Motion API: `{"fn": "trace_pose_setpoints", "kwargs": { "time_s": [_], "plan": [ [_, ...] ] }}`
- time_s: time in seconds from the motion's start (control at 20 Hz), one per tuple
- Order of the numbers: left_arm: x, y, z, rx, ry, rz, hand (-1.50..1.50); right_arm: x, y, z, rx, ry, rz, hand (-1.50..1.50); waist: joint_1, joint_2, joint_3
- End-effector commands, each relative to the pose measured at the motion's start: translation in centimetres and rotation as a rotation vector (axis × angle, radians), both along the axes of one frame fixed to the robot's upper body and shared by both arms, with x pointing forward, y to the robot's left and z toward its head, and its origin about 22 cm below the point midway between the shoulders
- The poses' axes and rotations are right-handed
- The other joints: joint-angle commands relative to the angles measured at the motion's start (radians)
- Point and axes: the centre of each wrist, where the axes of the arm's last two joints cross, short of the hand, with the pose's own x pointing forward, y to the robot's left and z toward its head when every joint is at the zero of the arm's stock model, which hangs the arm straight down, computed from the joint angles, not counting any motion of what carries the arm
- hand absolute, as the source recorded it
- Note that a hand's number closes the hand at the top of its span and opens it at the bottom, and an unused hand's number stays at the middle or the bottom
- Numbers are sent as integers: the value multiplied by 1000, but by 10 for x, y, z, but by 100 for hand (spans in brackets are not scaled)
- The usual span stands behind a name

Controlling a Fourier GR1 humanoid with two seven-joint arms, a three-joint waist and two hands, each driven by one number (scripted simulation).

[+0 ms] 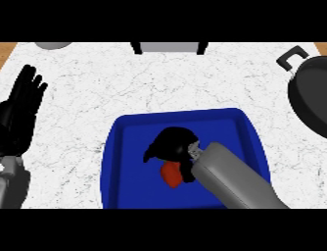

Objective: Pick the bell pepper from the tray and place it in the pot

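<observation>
A blue tray (127,147) lies on the white marble counter at the lower middle. Inside it a red bell pepper (171,175) shows partly beneath my right hand (172,143). That hand reaches into the tray from the lower right, and its black fingers curl down over the pepper and hide part of it. The black pot (322,98) sits at the right edge, partly cut off, with one handle (291,58) at its upper left. My left hand (18,110) rests open at the left edge, fingers up.
A grey round object (54,45) sits at the counter's far left edge. A grey block with black legs (169,47) stands at the far middle. Wooden floor shows past both far corners. Bare marble lies between the tray and the pot.
</observation>
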Motion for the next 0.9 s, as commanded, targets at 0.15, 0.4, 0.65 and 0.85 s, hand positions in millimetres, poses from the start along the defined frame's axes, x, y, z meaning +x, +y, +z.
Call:
{"fn": "trace_pose_setpoints", "kwargs": {
  "time_s": [0.15, 0.4, 0.65, 0.85],
  "plan": [
    [-9, -12, 6, -5, -9, -11, 0, -5, 1, -23, 24, -33, 114, 150, 2, -1, 0],
    [16, -5, -3, -11, 0, 7, 0, -7, -2, -27, 31, -36, 120, 150, -4, 0, 0],
    [-8, 16, -13, 2, 33, 76, 0, -52, -141, -46, 109, -14, -104, 150, -111, -24, 1],
    [-16, 24, -8, -8, 23, 99, 0, -92, -205, -32, 170, -41, -169, 150, -98, -25, -1]
  ]
}}
